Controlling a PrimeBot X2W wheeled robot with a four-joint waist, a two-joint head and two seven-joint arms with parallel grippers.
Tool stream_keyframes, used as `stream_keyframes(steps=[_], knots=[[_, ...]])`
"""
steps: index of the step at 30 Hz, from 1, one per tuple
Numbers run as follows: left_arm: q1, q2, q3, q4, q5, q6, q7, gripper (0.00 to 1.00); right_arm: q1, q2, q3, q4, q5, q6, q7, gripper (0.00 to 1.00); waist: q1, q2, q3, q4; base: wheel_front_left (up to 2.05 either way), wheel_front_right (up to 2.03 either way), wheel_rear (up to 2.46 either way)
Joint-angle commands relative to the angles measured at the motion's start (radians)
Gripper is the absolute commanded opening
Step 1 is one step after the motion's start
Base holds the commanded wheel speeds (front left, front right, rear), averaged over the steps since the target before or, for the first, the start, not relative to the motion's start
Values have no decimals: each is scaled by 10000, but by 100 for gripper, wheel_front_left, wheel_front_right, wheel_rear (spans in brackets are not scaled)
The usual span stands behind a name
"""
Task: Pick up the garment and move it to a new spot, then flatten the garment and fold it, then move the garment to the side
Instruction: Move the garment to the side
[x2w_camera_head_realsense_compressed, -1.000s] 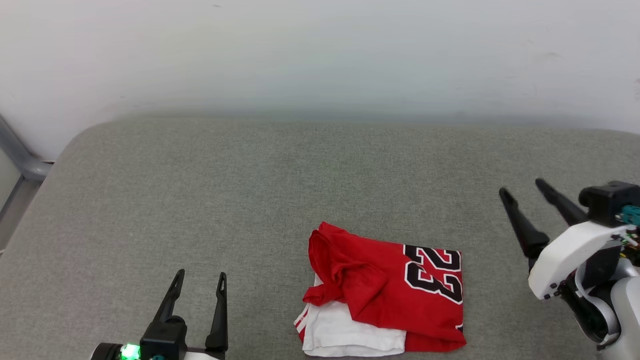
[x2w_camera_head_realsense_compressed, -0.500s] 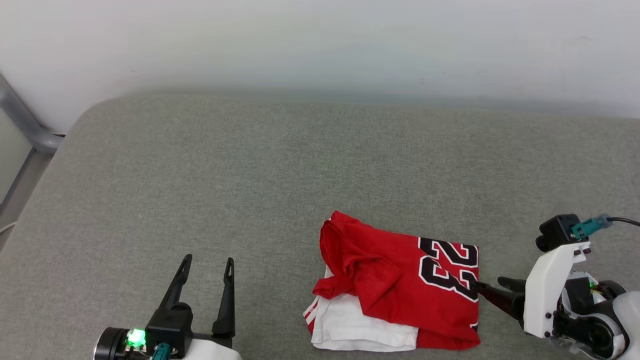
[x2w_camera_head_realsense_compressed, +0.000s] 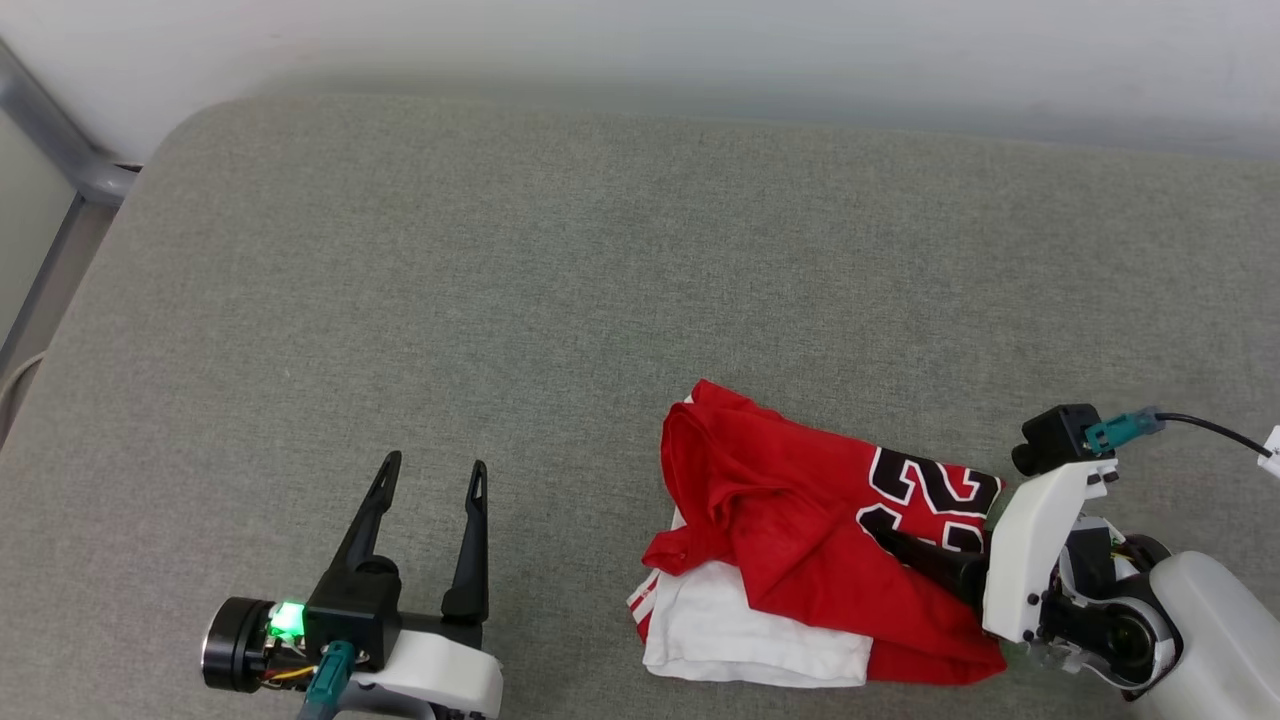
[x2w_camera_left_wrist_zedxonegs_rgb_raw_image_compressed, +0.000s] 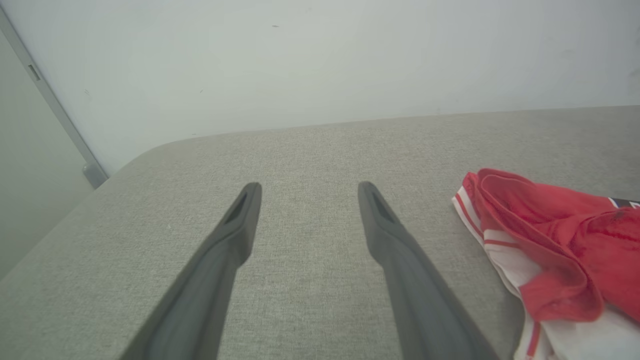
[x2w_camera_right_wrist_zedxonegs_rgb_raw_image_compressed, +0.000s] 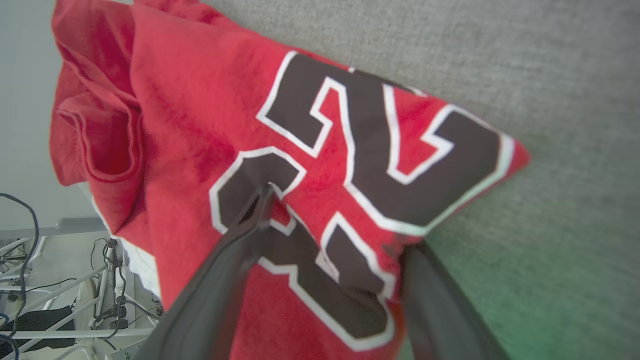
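Observation:
The garment (x2w_camera_head_realsense_compressed: 790, 510) lies folded on the grey cushion (x2w_camera_head_realsense_compressed: 560, 300), red with black white-edged numerals on its right part and a white sleeve at its near edge. My right gripper (x2w_camera_head_realsense_compressed: 900, 545) is open at the garment's right edge. One finger (x2w_camera_right_wrist_zedxonegs_rgb_raw_image_compressed: 250, 220) rests on top of the numerals, while the tip of the other goes under the cloth edge (x2w_camera_right_wrist_zedxonegs_rgb_raw_image_compressed: 415, 235). Off to the left, my left gripper (x2w_camera_head_realsense_compressed: 435, 462) stands open over bare cushion with nothing between its fingers (x2w_camera_left_wrist_zedxonegs_rgb_raw_image_compressed: 235, 230). The garment (x2w_camera_left_wrist_zedxonegs_rgb_raw_image_compressed: 550, 225) shows to its right, and the numerals on the garment (x2w_camera_right_wrist_zedxonegs_rgb_raw_image_compressed: 200, 100) are close up in the right wrist view.
A pale wall (x2w_camera_head_realsense_compressed: 640, 40) runs behind the cushion's far edge. A grey metal rail (x2w_camera_head_realsense_compressed: 60, 150) stands at the far left corner. Cables and a white frame (x2w_camera_right_wrist_zedxonegs_rgb_raw_image_compressed: 60, 300) lie beyond the cushion's near edge. Bare cushion stretches left of and behind the garment.
The camera has tilted down. My right gripper came down from high on the right to the garment's right edge and slid onto the numerals, lifting that edge slightly. The left gripper stays put.

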Motion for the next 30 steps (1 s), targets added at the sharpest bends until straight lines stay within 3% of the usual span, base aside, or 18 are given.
stream_keyframes(steps=[1, 3, 5, 17, 24, 30], knots=[[-139, -36, -37, 5, 32, 11, -26, 100, 125, 112, 293, 244, -42, -17, -97, 100, 0, 0, 102, 71, 0, 0, 0], [-196, -52, -64, 28, 30, 15, -26, 100, 25, 54, 538, 262, -41, -19, -378, 100, 0, 0, 137, 94, 0, 0, 0], [-215, -63, -69, 52, 16, 29, -26, 100, -94, -122, 672, 243, -115, -20, -811, 0, 0, 0, 144, 100, 0, 0, 0], [205, -82, 31, 37, -5, 119, -26, 100, -833, -1412, 1473, -1329, -335, -14, -2473, 0, 0, 0, -284, -733, 0, 0, 0], [211, 36, 240, -124, -51, 120, -26, 100, -1267, -2466, 1753, -2373, -1006, -16, -2553, 0, 0, 0, -276, -1869, 0, 0, 0], [-10, 88, 217, -293, 70, 121, -26, 100, -1536, -3254, 1398, -2791, -1265, -14, -2408, 0, 0, 0, 44, -2743, 0, 0, 0]])
